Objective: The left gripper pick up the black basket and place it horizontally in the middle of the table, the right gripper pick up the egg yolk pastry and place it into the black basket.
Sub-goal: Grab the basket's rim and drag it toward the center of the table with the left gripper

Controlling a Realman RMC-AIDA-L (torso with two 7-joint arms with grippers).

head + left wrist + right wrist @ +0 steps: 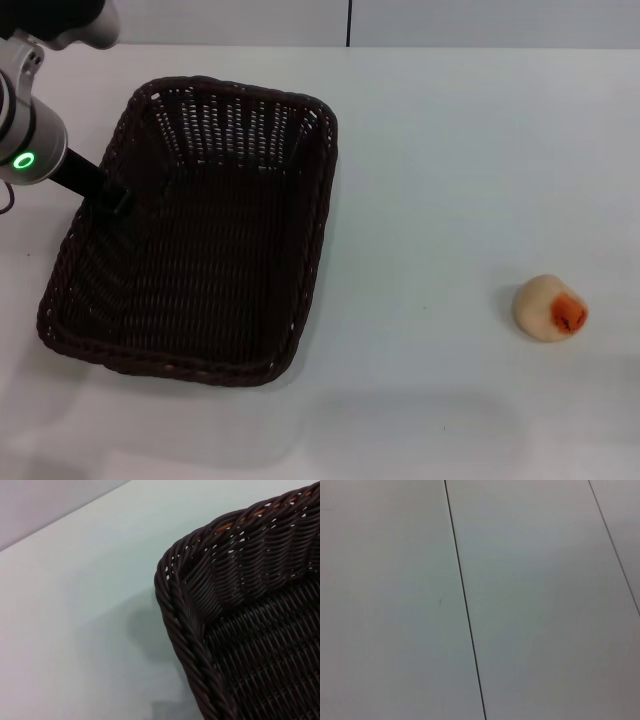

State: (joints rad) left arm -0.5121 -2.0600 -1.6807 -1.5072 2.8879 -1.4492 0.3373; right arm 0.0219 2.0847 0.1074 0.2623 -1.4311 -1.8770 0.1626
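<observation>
Black basket (190, 240) sits on left half of white bench (430, 180), long axis running near-to-far and skewed a little, far end swung toward bench centre, so not yet lying crosswise in the middle as task wants. Empty inside; dark weave floor, open-weave sloping walls, braided rim. Left end effector (112, 197) reaches in from the left over the left long rim, tip down at the inner wall roughly midway along that side; green ring lit on the arm behind it. Placement reads as a rim grasp: one side of the wicker wall is the only thin, pinchable part of so wide an object. Whether fingers are clenched on the rim or released — cannot tell, tip dark against dark weave. Left wrist view shows only a rounded basket corner (235, 605) with bare bench beside it, and none of that arm's own fingers. Egg yolk pastry (550, 308) rests alone on right side of bench, well apart from basket, orange-red patch turned toward near right; untouched, waiting for second step. Right end effector absent from all views; right wrist view gives only pale flat panels with thin dark seams, so arm likely parked and aimed away from the work. Judged stage: basket step under way, pastry step not begun. No brands, labels or legible writing anywhere on basket, pastry, arm or bench.
</observation>
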